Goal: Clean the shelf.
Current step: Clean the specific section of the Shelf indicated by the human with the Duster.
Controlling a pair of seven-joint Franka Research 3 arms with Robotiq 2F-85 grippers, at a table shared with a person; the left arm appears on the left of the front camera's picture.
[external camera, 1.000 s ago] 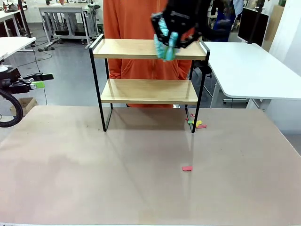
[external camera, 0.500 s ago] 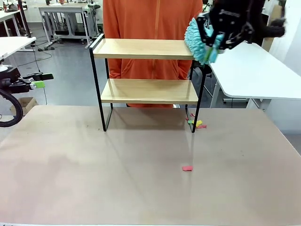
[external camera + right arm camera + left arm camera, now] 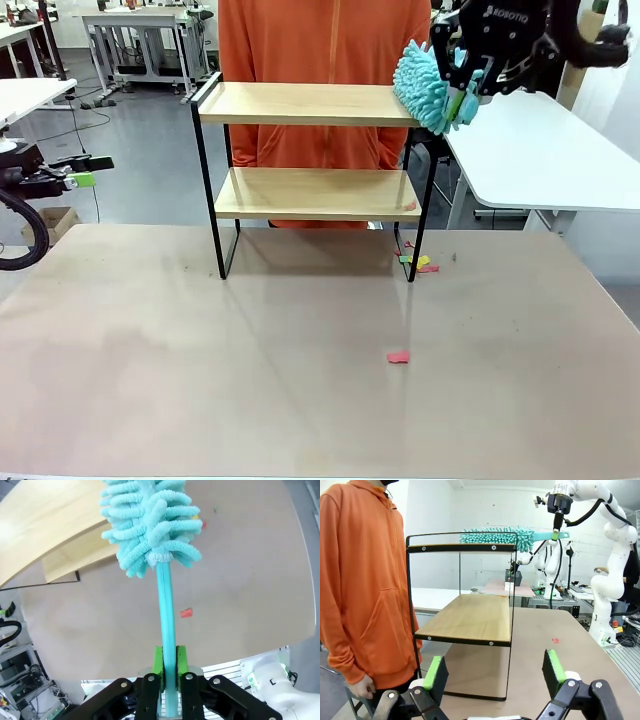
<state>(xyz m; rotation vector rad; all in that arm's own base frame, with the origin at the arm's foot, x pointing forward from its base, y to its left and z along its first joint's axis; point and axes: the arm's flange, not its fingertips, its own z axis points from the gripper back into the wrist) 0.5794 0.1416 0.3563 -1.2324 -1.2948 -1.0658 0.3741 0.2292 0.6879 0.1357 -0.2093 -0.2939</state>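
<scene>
The shelf [image 3: 315, 104] stands at the table's far middle, two wooden boards in a black frame. My right gripper [image 3: 466, 88] hovers at the shelf's top right end, shut on the handle of a teal fluffy duster [image 3: 424, 86]. The duster's head lies over the right end rail. In the right wrist view the right gripper [image 3: 168, 666] clamps the handle, with the duster's head [image 3: 148, 525] over the top board [image 3: 45, 530]. My left gripper [image 3: 88, 171] stays far left, off the table. In its own view the left gripper [image 3: 495, 671] is open, facing the shelf [image 3: 465, 625] end-on.
A person in an orange hoodie [image 3: 320, 40] stands right behind the shelf. Coloured paper scraps [image 3: 418, 263] lie by the shelf's right front leg, and one red scrap [image 3: 399, 357] lies mid-table. A white table [image 3: 540, 150] stands to the right.
My right gripper swept the duster from the middle of the top board rightward to its right end. The left arm has stayed still.
</scene>
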